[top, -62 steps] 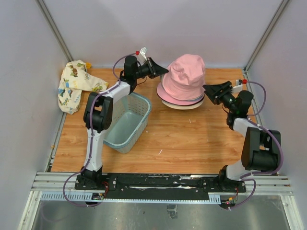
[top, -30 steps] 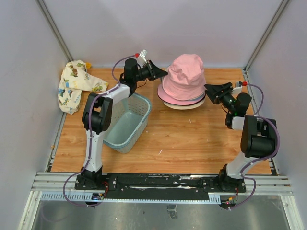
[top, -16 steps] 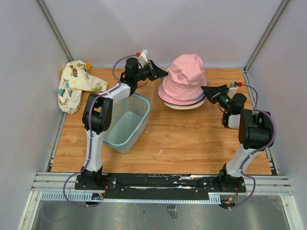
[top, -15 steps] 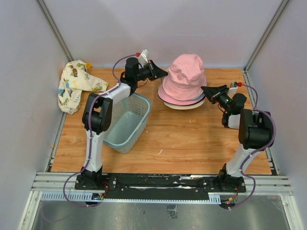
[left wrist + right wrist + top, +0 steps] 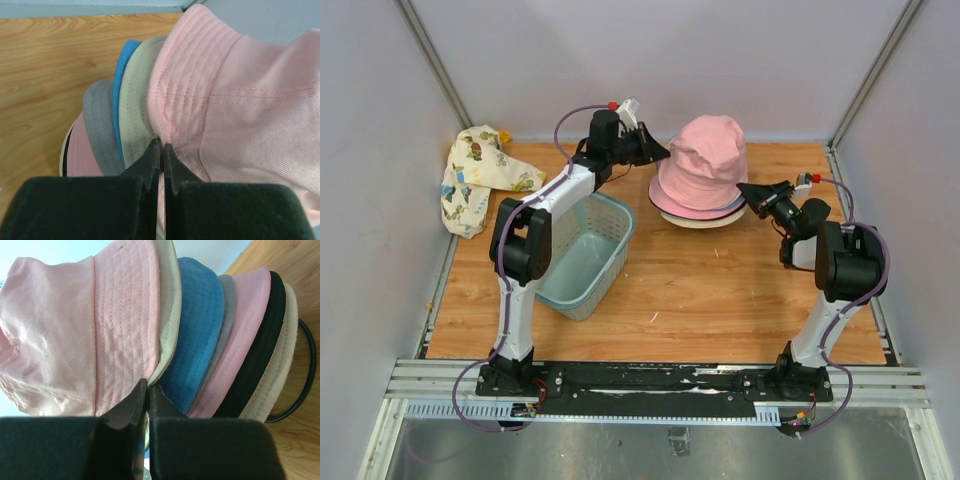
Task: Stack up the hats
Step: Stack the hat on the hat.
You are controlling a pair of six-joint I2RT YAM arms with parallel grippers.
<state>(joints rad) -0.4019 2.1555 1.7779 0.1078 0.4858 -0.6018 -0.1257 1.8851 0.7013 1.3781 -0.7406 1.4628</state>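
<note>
Pink hat (image 5: 708, 158) crowns the hat stack (image 5: 710, 216) | left end effector (image 5: 159, 144), right end effector (image 5: 146, 384): both clenched on its brim, opposite sides | likely to seat it squarely

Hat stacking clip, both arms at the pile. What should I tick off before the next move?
1. Left claw shut on the brim of the top pink hat: ok.
2. Right claw shut at the opposite brim: ok. Which brim layer it pinches: cannot tell.
3. Top pink hat sits crown-up on the stack: ok.
4. Basket stands apart from the stack: ok.
</note>
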